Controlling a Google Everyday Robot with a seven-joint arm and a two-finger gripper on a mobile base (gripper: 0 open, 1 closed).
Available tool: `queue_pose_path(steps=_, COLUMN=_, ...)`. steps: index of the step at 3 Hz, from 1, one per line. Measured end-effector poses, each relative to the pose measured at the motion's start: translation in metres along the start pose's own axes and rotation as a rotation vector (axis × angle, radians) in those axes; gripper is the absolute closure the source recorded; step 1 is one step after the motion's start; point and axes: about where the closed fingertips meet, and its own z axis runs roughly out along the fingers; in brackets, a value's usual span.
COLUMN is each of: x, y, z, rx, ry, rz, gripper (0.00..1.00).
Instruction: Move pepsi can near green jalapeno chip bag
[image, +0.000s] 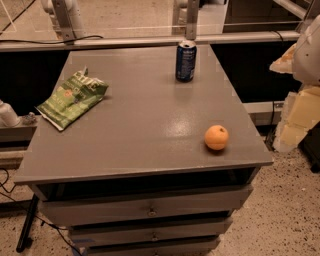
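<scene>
can (185, 61) upright at far edge | bag (74, 98) flat by left edge, well apart | orange (216, 137) near front-right corner | gripper (296, 120) beyond right edge, holding nothing, opening: fully open

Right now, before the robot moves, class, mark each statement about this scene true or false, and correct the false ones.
1. The pepsi can stands upright near the far edge of the table. True.
2. The green jalapeno chip bag touches the pepsi can. False: it lies apart from it, on the table's left side.
3. The orange sits near the table's front right corner. True.
4. The hand is over the pepsi can. False: it is beyond the table, at the right edge of the view.
</scene>
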Motion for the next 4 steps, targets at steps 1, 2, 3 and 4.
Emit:
queue_pose_path(steps=1, x=-0.002, y=-0.005, z=0.0, rx=0.019, ry=-0.01, rz=0.003, gripper=0.0)
queue_pose_path(steps=2, x=-0.004, y=-0.024, z=0.013, rx=0.044, ry=-0.063, rz=0.017, gripper=0.0)
queue_pose_path(steps=3, x=-0.013, y=-0.059, z=0.043, rx=0.059, ry=-0.16, rz=0.056, gripper=0.0)
queue_pose_path(steps=4, x=-0.026, y=-0.093, z=0.075, rx=0.047, ry=-0.267, rz=0.096, gripper=0.0)
